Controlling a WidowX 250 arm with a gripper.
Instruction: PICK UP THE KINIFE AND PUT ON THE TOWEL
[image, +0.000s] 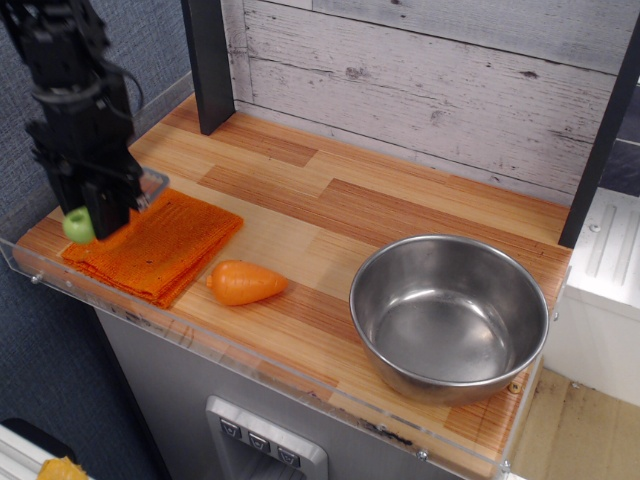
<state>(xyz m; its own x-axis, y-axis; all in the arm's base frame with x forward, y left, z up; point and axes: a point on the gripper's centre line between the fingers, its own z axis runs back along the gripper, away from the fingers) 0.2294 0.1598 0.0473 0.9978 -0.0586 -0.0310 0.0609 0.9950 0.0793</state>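
My gripper (98, 212) hangs over the left part of the orange towel (160, 247) at the table's front left. It is shut on the knife: the light green handle (78, 226) sticks out to the left and the grey flat head (150, 186) shows to the right of the black fingers. The knife is low over the towel; I cannot tell whether it touches the cloth.
An orange toy carrot (245, 282) lies just right of the towel. A steel bowl (448, 314) stands at the front right. A clear plastic rim (200, 345) edges the table's front and left. A black post (208, 62) stands at the back left.
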